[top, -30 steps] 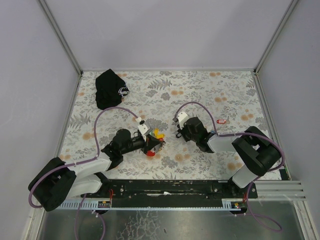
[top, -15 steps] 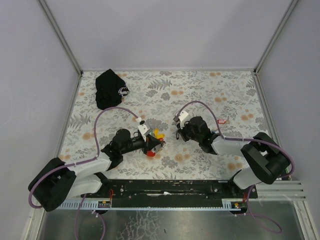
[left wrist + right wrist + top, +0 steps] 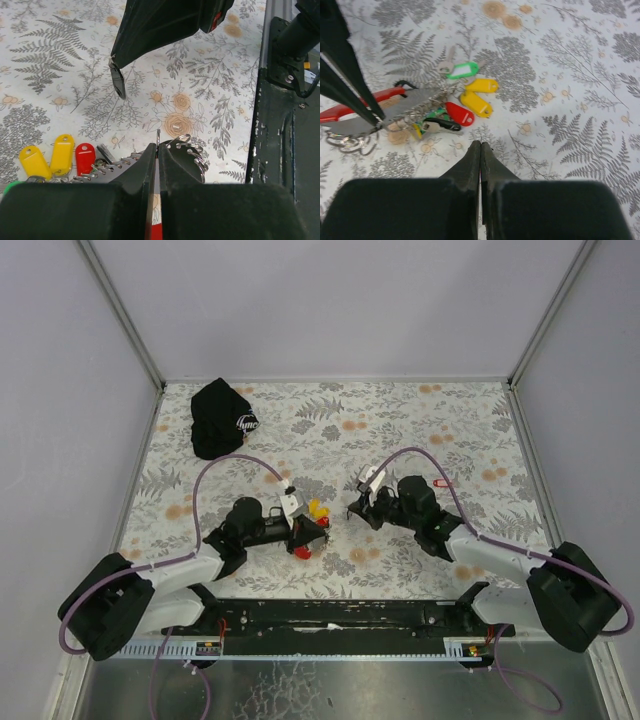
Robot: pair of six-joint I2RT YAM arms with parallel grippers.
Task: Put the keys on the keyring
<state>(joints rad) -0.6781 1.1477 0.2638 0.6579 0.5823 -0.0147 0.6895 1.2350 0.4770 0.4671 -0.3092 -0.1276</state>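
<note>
Both end effectors are pressed together. The left end effector (image 3: 156, 150) pinches the keyring (image 3: 190, 146) toward the worktop's near edge. The right end effector (image 3: 480, 146) hovers beside the keys (image 3: 470, 102), holding a small thin dark metal piece.

L arm (image 3: 180, 575) lies low, reaching fwd & to the right. L gripper (image 3: 318, 528) is pinched tight on the keyring (image 3: 190, 147). R arm (image 3: 490, 550) stretches low & to the left. R gripper (image 3: 356, 508) is squeezed closed on a small thin dark metal piece. Both tips face each other, near but apart.
</note>
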